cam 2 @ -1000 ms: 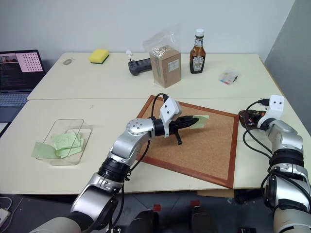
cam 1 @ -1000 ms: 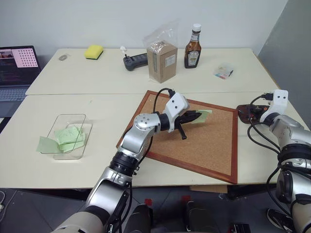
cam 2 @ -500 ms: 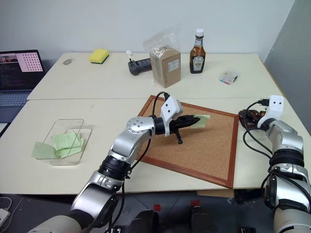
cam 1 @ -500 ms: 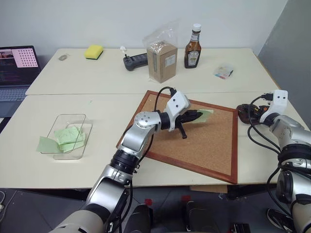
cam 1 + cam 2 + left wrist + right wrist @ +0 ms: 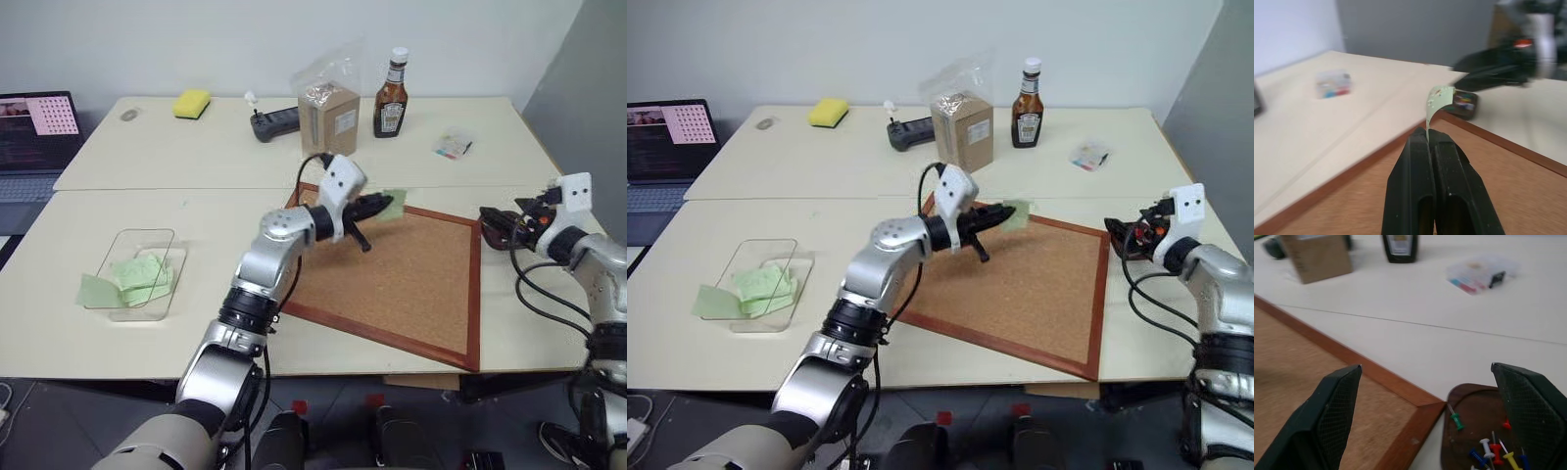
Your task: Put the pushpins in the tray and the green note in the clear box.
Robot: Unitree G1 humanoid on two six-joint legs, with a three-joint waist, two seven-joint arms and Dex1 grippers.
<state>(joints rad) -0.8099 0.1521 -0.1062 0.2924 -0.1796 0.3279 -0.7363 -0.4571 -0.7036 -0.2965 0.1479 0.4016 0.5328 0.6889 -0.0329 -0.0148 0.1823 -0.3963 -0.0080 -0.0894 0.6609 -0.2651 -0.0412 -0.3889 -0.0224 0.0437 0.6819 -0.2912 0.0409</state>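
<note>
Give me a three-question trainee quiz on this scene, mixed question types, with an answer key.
1. True or false: the left gripper is shut on the green note.
2. Where do the pushpins lie? A) on the corkboard B) in the tray C) in the clear box
3. Fill in: the right gripper stands ____ above the tray.

Key: 1 true; 2 B; 3 open.

No legible txt (labels too small)
</note>
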